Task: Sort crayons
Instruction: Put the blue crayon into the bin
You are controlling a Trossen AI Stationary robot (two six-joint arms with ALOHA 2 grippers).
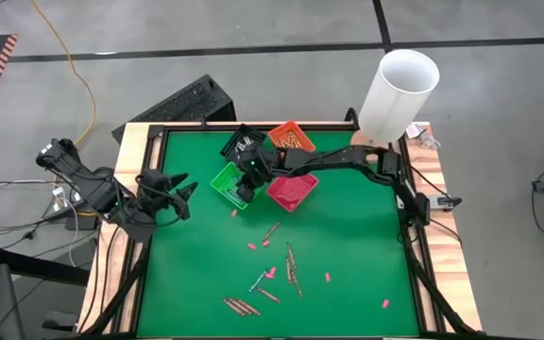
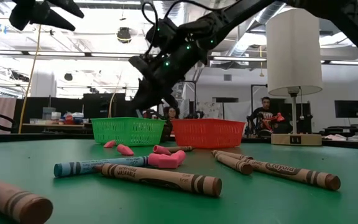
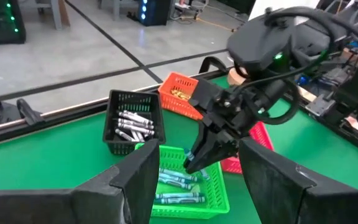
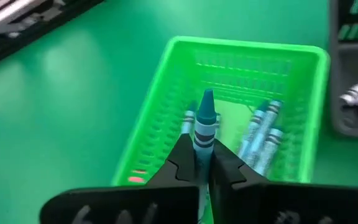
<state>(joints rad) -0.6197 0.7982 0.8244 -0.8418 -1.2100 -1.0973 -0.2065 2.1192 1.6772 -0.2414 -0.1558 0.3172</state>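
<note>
**Blue crayon held over the green bin**

On the far left, my left gripper (image 1: 179, 189) hangs near the table's left edge, well above the green felt mat (image 1: 348, 246), fingers spread wide apart and holding nothing. It is moving.

Moving right, the small black plastic mesh bin (image 3: 132, 121) holds grey-white paper-wrapped crayons (image 3: 129, 124). Just beside it sits the bright green plastic mesh basket (image 4: 247, 68), with several blue-teal crayons (image 4: 263, 134) already lying in it. My right gripper (image 4: 205, 163) hovers above this basket, fingers clamped on a blue paper-wrapped crayon (image 4: 205, 124) whose tip sticks out forward, pointing up, away from the basket. Judging by this, I am at the release step.

Further right are the orange mesh bin (image 1: 289, 137) with yellowish sticks in it and the red mesh basket (image 1: 291, 192).

Nearer the front edge, loose crayons remain on the mat: a teal one (image 2: 98, 166) and several brown ones (image 2: 160, 177), with small pink bits (image 2: 166, 159) scattered among them. Much sorting is left, I reckon.

What could go wrong: the crayon is pinched near its middle, so on letting go it may tip and strike the basket's rim, bouncing out onto the mat. If I open while drifting sideways, it could land in the black bin next door. The light basket may also slide if my fingers catch its wall.
</note>
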